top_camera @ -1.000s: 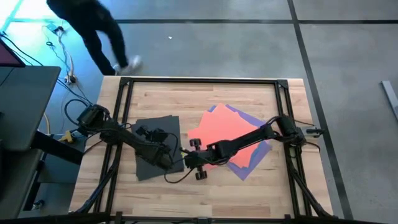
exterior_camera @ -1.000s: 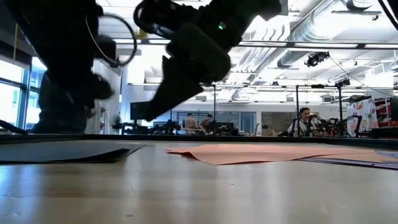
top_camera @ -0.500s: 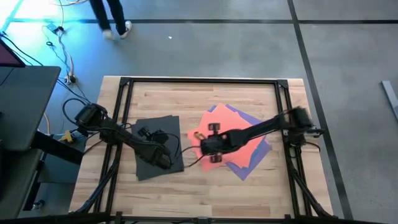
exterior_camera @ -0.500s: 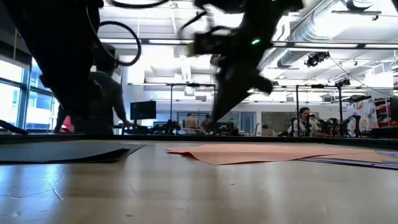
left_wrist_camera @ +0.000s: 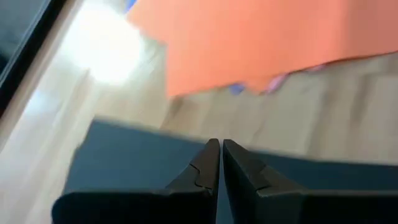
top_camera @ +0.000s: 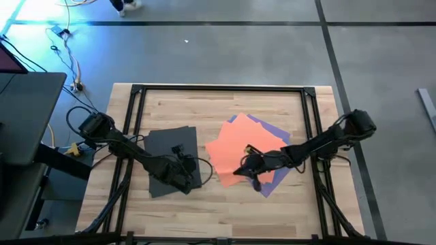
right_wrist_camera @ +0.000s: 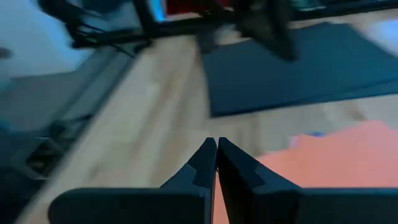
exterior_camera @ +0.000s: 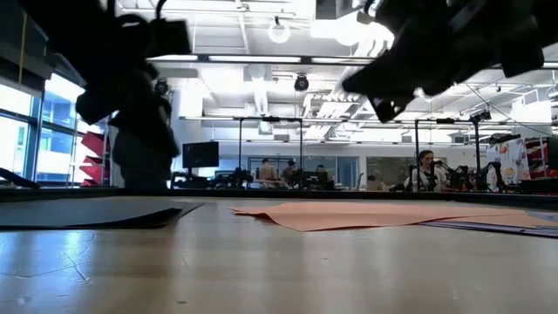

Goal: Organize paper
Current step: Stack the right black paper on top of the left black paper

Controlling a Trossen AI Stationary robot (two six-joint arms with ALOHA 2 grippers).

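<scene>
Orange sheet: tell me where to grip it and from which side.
Probably take the orange sheet at its edge facing the dark grey sheets, coming in from that side: it lies topmost, flat over the purple sheet, and the low view shows that near edge slightly lifted off the table.

On the bench, a small pile of paper lay flat on the left half, apart from a fanned stack of sheets right of centre. In the stack, the top sheet overlapped others that stuck out at its right and far edges. The left tool stood above the small pile's near right corner. The right tool stood above the stack's near edge.
</scene>
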